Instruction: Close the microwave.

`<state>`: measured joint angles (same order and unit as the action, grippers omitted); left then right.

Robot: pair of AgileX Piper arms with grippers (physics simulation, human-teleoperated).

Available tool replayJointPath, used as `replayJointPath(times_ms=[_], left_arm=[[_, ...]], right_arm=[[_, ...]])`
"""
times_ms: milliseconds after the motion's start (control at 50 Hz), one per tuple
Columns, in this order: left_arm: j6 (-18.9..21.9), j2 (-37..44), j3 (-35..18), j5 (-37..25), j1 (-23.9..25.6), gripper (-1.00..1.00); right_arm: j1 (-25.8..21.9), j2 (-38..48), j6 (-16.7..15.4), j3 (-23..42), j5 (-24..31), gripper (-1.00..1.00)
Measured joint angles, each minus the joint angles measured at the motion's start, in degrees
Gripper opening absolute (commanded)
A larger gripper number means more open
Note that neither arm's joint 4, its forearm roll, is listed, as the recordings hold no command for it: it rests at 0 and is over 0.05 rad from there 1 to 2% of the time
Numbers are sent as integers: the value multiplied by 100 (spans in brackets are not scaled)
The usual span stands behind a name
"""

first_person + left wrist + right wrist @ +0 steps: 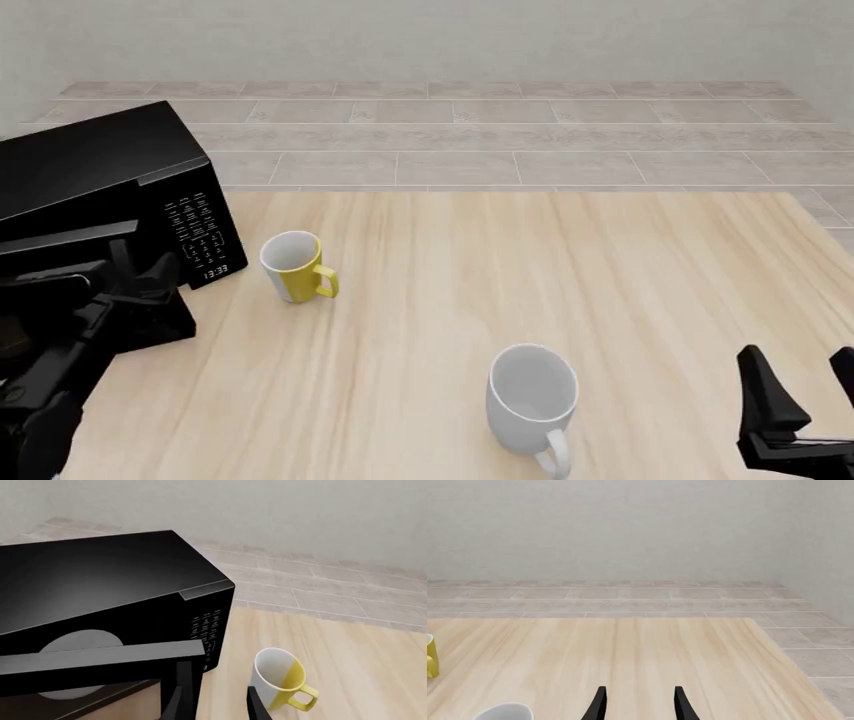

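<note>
Pale wall (427, 40), tiled floor (534, 150)

The microwave (100, 165) looks smooth, faintly glossy black; the table (561, 270) is pale matt wood.

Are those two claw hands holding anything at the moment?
No. The right gripper is open over bare table. The left gripper is open at the microwave door's edge, gripping nothing.

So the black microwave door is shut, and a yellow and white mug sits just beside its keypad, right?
Not quite. The big black boxy microwave has its door hanging open, with the white plate inside showing in the left wrist view. The yellow and white mug does sit beside the keypad.
</note>
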<state>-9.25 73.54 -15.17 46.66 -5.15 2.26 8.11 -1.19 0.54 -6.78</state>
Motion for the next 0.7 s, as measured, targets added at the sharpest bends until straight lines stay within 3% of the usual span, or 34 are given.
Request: replayJointPath(times_ms=[700], left_arm=[[164, 446, -472, -142, -16, 100]], right_arm=[[-7, -306, 35, 14, 283, 100]])
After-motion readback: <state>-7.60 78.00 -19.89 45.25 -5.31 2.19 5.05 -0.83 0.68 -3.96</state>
